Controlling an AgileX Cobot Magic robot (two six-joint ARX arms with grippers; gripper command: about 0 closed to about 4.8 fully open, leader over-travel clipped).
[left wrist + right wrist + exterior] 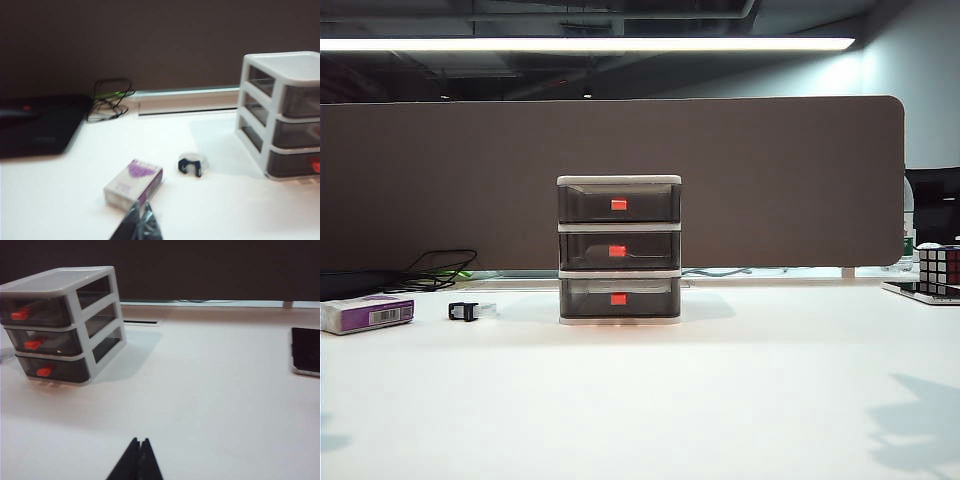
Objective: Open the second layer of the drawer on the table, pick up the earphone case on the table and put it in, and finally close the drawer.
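Note:
The drawer (619, 181) stands mid-table against the brown partition, with all three smoky drawers pushed in. The second layer (650, 249) is closed, its red tab facing forward. The left wrist view shows the drawer (260, 100) from its side, and the right wrist view shows the second layer (55, 342) closed. The earphone case is in view on the table (720, 400). My left gripper (142, 207) is shut and empty above the table near the purple box. My right gripper (140, 440) is shut and empty over bare table. Neither gripper shows in the exterior view.
A white-and-purple box (367, 313) and the small black earphone case lie left of the drawer. Cables (440, 268) and a black mat (35, 125) sit at the back left. A Rubik's cube (938, 265) on a flat dark device (306, 351) is at the far right.

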